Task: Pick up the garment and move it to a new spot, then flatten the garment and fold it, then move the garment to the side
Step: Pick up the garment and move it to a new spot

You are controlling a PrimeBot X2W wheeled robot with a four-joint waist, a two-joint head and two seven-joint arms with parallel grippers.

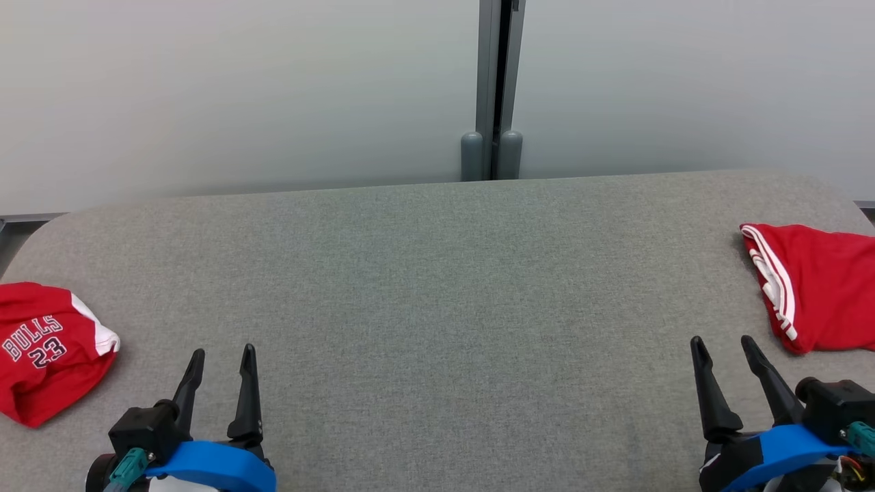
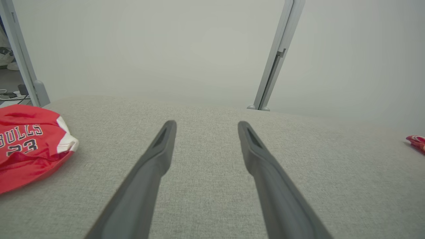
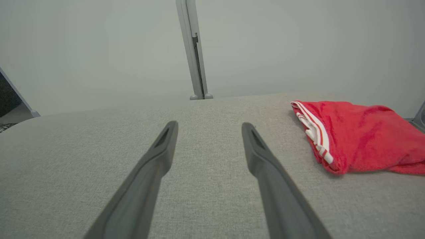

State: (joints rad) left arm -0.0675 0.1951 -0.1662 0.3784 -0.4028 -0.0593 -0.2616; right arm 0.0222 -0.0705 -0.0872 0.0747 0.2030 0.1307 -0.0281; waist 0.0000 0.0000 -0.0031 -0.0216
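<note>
A wide grey fabric-covered tabletop (image 1: 437, 273) with rounded corners stretches out before the robot. Two soft garments lie on it, well apart. At the far left edge is a red fabric jersey (image 1: 48, 348) with white trim and the lettering BULLS 23, bunched into a loose bundle. At the far right edge is a pair of red fabric shorts (image 1: 820, 287) with white side stripes, doubled over and rumpled.

Neither garment is spread flat or neatly folded. The task appears to be at its start, with picking up, flattening, folding and setting aside all left to do. Which garment comes first cannot be told.

The left end effector (image 1: 223, 350) sits at the near left, near the jersey. Its two long dark fingers are spread wide, hold nothing and point away across the tabletop. The right end effector (image 1: 721, 339) mirrors it at the near right, near the shorts, also wide and empty.
</note>
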